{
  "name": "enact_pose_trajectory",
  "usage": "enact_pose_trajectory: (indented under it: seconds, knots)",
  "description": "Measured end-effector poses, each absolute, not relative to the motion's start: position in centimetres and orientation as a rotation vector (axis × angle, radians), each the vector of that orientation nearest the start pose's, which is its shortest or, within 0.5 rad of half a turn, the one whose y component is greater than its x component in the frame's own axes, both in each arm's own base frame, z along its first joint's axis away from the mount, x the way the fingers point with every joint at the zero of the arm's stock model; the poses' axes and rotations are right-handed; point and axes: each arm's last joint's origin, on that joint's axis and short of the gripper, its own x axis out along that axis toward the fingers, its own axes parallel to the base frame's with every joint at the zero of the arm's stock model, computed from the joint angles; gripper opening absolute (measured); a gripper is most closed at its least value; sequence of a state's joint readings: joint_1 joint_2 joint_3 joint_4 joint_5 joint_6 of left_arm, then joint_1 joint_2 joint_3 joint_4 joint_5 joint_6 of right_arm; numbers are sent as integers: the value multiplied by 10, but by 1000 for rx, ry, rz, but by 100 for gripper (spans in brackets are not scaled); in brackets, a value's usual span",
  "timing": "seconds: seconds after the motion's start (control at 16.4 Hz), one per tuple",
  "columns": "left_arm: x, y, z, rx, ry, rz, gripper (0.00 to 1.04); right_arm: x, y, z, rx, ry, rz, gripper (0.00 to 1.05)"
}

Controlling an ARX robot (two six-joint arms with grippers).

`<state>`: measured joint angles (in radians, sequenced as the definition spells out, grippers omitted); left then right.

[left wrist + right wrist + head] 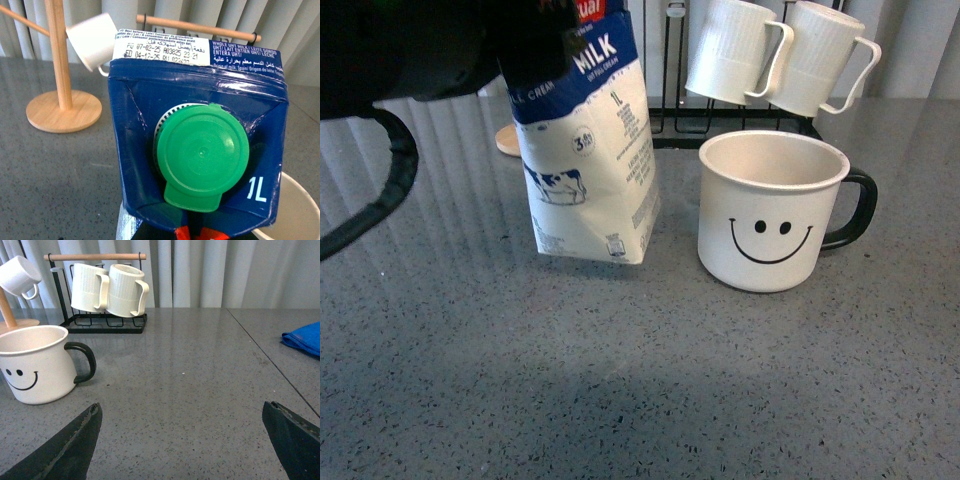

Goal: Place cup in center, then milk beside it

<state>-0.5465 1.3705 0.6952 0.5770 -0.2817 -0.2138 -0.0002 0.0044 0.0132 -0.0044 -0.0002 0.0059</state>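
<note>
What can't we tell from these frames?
- Left gripper: fingers lost in dark blur over milk top in front view; in left wrist view, milk fills frame.
- Whether milk base touches table: front view, unclear.
- Wooden stand: front view, mostly behind milk.
- Blue cloth: right wrist view, cut by edge.

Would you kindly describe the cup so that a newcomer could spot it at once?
On the grey counter, before the black rack of hanging mugs, a wide off-white cup stands right of the milk carton. It alone has a black smiley face and black handle; the mugs are plain white.
</note>
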Motion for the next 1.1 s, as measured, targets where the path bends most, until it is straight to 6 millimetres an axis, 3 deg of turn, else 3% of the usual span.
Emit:
enact_pose_trajectory:
  seconds: [0.18,0.55,1.1]
  knots:
    - [256,-152,236,-191,156,-228,3,97,0,167,6,-4,0,98]
    - [263,-170,233,-219,146,-220,3,97,0,167,6,-4,0,98]
    - [266,-177,231,-269,161,-187,3,97,0,167,6,-4,0,98]
